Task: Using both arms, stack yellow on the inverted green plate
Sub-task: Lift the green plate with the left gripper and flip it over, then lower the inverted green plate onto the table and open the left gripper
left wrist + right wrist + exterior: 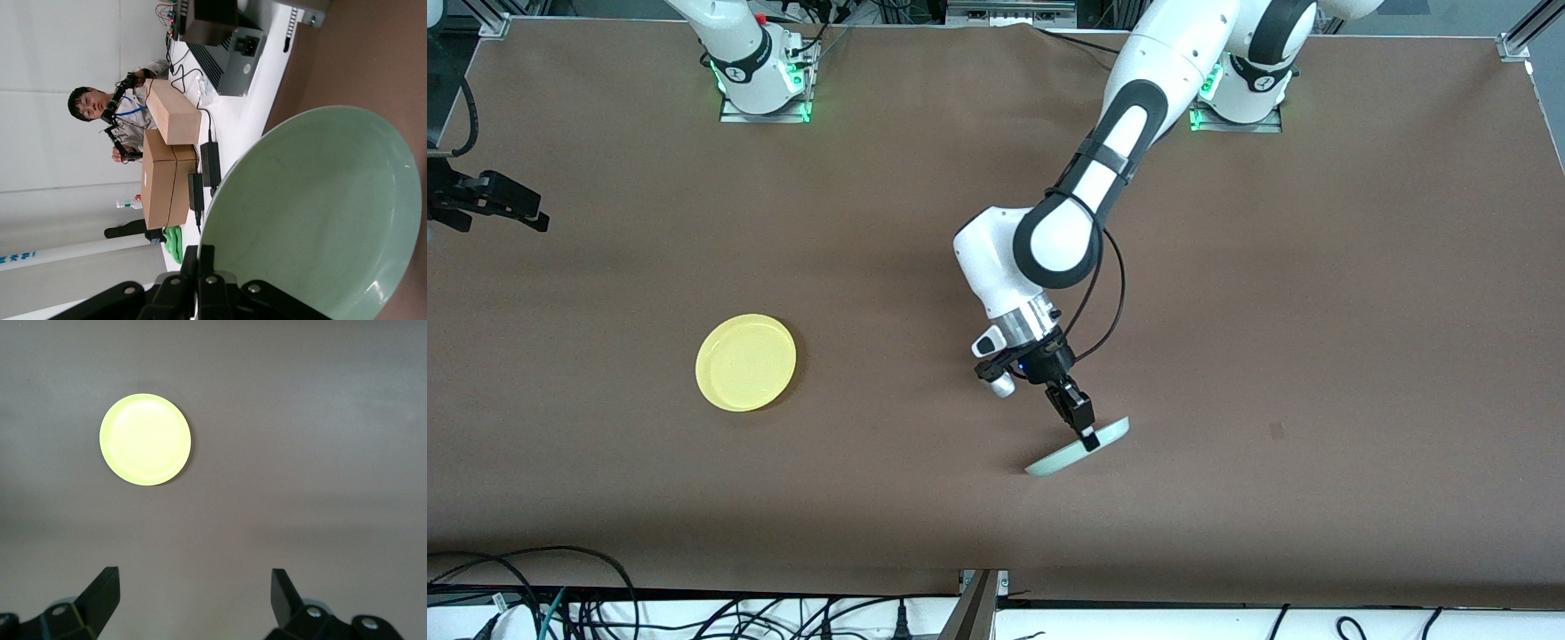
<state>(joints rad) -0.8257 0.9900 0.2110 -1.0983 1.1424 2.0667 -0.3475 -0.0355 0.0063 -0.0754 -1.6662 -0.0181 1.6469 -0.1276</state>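
Observation:
The yellow plate [745, 362] lies flat and upright on the brown table toward the right arm's end, with nothing on it. The pale green plate [1107, 436] is tipped up almost on edge near the table's middle. My left gripper [1089, 437] is shut on its rim. In the left wrist view the green plate [320, 213] fills much of the frame's right half, its rim pinched between the fingers [208, 257]. My right gripper [494, 200] hangs high over the table's edge at the right arm's end. In the right wrist view the right gripper [193, 587] is open and empty, with the yellow plate [145, 440] well below it.
Cables [560, 596] run along the table edge nearest the front camera. A small dark mark [1276, 431] sits on the tabletop toward the left arm's end. Off the table, the left wrist view shows cardboard boxes [167, 160] and a person [100, 107].

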